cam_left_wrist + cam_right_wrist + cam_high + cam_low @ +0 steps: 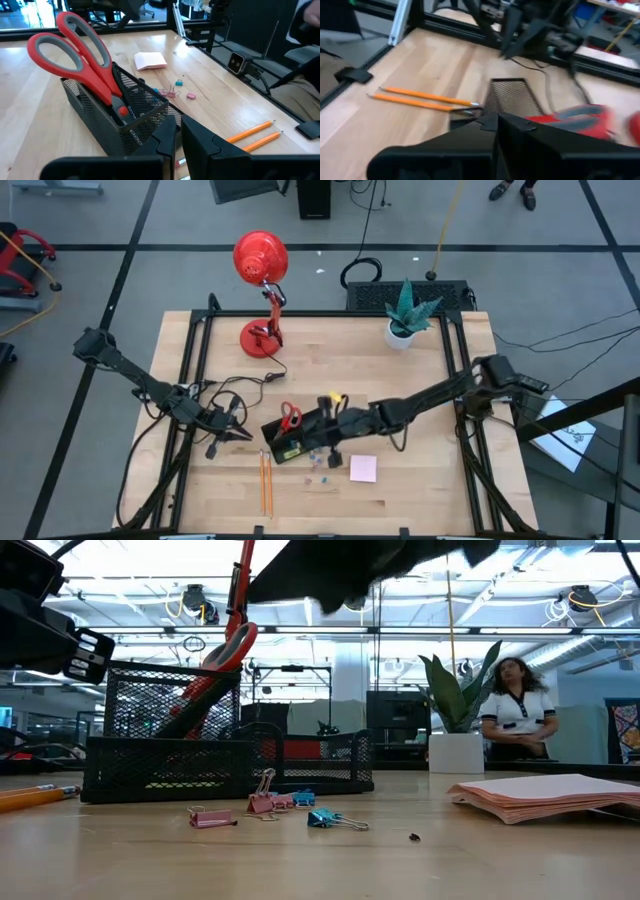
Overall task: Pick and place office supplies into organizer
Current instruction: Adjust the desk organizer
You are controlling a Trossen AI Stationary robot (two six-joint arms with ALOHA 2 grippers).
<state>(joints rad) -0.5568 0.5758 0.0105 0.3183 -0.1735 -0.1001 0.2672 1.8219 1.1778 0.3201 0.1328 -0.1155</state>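
Left hand (pixel 243 434): clenched, grasping nothing, low over the counter (pixel 420 400) just left of the organizer.
Pencils (pixel 266 483): two, orange, side by side, flat near the front edge.
Organizer (pixel 300 435): black wire mesh, several compartments, mid-counter toward the front.
Scissors (pixel 290 417): red handles with grey lining, standing blades-down in the organizer's left end.
Right hand (pixel 330 423): clenched, empty, over the organizer.
Clips (pixel 325 818): small, pink and blue, scattered just in front of the organizer.
Sticky pad (pixel 363 469): pink, square, flat, right of the clips.

Two orange pencils (pixel 266 484), one scissors (pixel 290 418), one sticky-note pad (pixel 363 469), perhaps five clips (pixel 275 808).
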